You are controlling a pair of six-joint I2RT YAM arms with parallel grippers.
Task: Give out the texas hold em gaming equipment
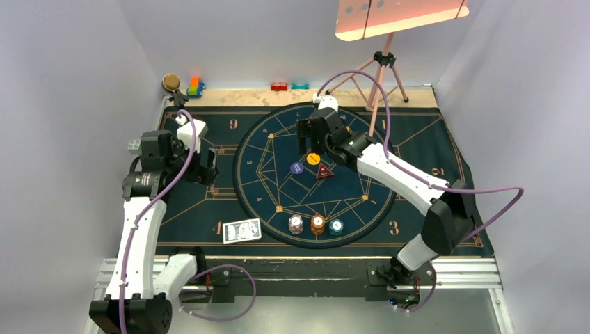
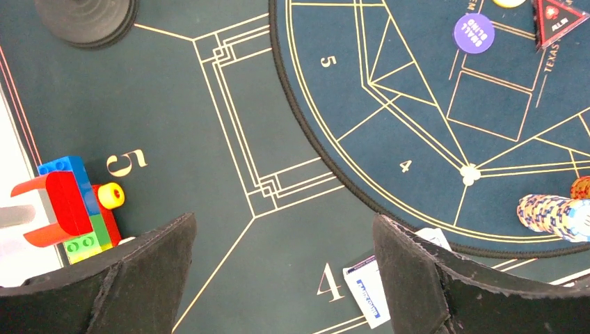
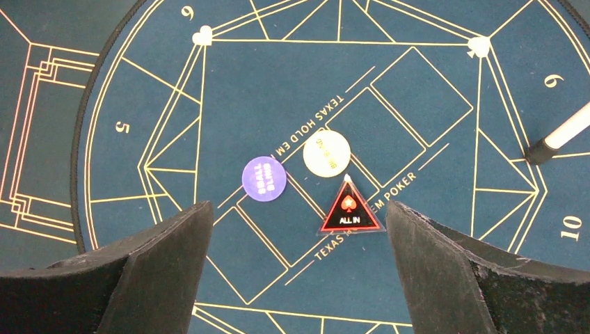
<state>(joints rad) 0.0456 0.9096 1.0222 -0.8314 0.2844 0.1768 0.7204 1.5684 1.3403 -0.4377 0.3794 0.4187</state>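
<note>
Three short stacks of chips stand in a row on the near side of the mat's (image 1: 431,139) round centre field: a white-patterned stack (image 1: 296,224), an orange stack (image 1: 318,224) and a teal stack (image 1: 337,225), each just beside the next. One deck of cards (image 1: 242,230), blue-and-white backs up, lies flat to their left at the circle's near-left rim, by the gold number 4. In the middle of the circle sit three single pieces close together: a purple small-blind disc (image 3: 264,177), a pale yellow disc (image 3: 326,153), and one red triangular ALL IN token (image 3: 350,207) whose tip lies just short of the yellow disc. The right gripper (image 3: 299,216) hangs over these three, its fingers spread wide with nothing between them. The left gripper (image 2: 284,229) hovers over the left part of the mat, well apart from the chips, its fingers likewise wide apart and empty. By its left finger a cluster of toy blocks (image 2: 69,209), red, blue, green and yellow, stands at the mat's edge near a gold 5.
</note>
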